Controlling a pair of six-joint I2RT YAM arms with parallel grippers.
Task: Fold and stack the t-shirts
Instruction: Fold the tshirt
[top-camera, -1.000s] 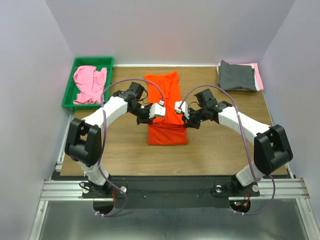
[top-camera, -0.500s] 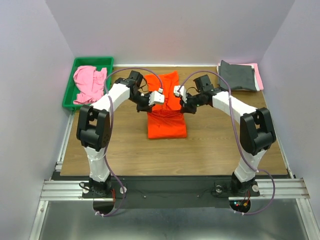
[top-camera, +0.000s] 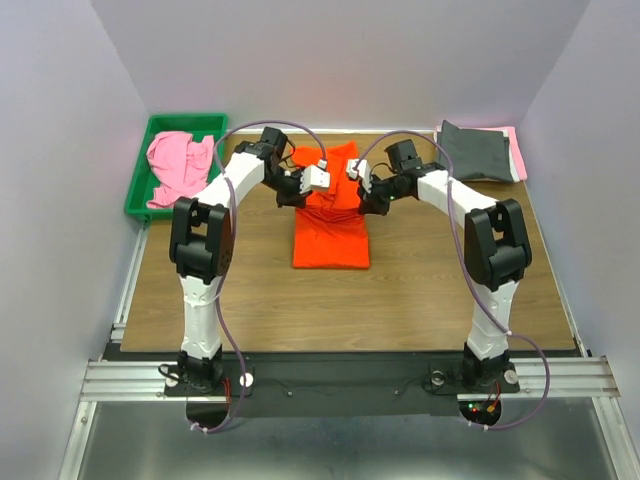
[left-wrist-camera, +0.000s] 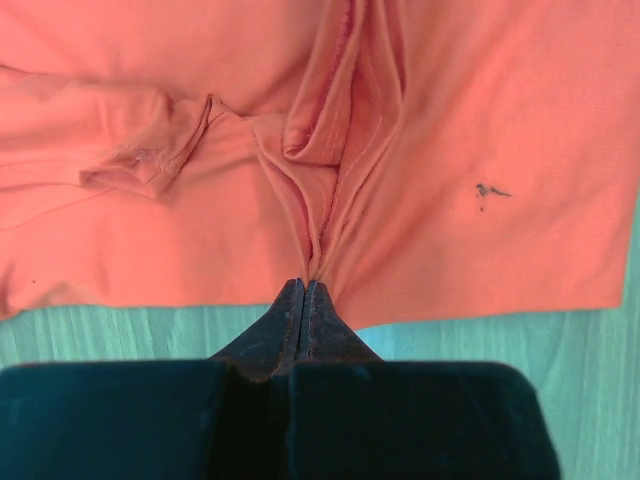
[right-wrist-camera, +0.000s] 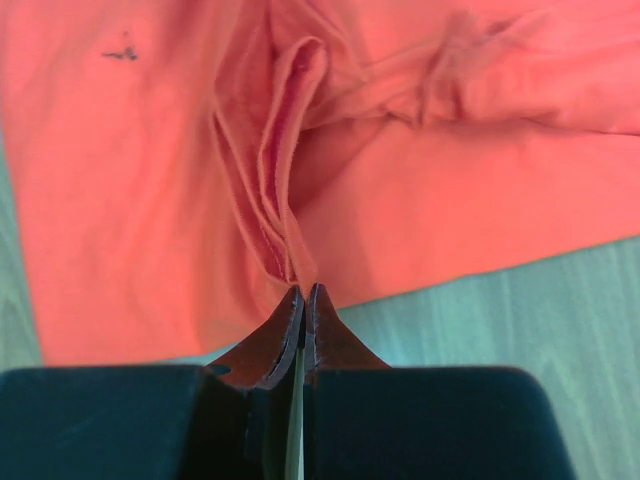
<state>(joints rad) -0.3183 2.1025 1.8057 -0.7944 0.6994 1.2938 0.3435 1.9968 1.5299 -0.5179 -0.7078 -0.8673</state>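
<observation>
The bright orange t-shirt (top-camera: 331, 225) lies mid-table, partly folded, its near end lifted over the rest. My left gripper (top-camera: 312, 197) is shut on its left hem edge; in the left wrist view the cloth (left-wrist-camera: 330, 180) bunches into the closed tips (left-wrist-camera: 304, 287). My right gripper (top-camera: 362, 197) is shut on the right hem edge; in the right wrist view the cloth (right-wrist-camera: 280, 200) gathers into the tips (right-wrist-camera: 304, 290). A light pink t-shirt (top-camera: 178, 170) lies crumpled in the green tray (top-camera: 135, 195). A folded dark grey t-shirt (top-camera: 476, 152) lies on a pink one (top-camera: 517, 150) at back right.
The green tray stands at the back left corner of the wooden table (top-camera: 420, 290). Purple walls close in the back and both sides. The arm bases sit on the metal rail (top-camera: 340, 375) at the near edge.
Both grippers have carried the orange shirt's near edge away from me toward the back, over the rest of the shirt; the shirt's visible length has shortened.
</observation>
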